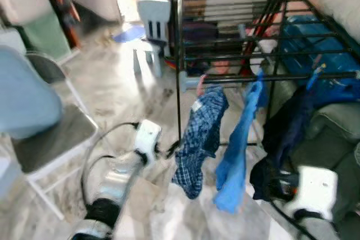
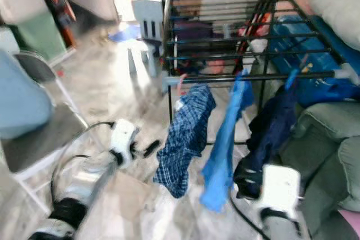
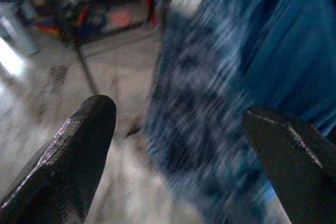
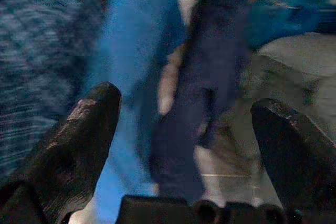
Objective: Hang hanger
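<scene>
Three garments hang from the front bar of the black drying rack [image 1: 236, 26]: a plaid shirt [image 1: 198, 139] on a pink hanger [image 1: 201, 84], a bright blue cloth [image 1: 236, 150], and a navy garment [image 1: 287, 122]. My left gripper [image 3: 178, 145] faces the plaid, jaws spread; my right gripper [image 4: 184, 129] faces the navy piece, jaws also apart. Marbled floor [image 1: 112, 82] below, grey sofa [image 1: 332, 133] right, folding chair [image 1: 50, 133] left.

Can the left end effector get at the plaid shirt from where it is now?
Probably yes: the left end effector is open, right beside the plaid shirt, with nothing visible between them.
</scene>
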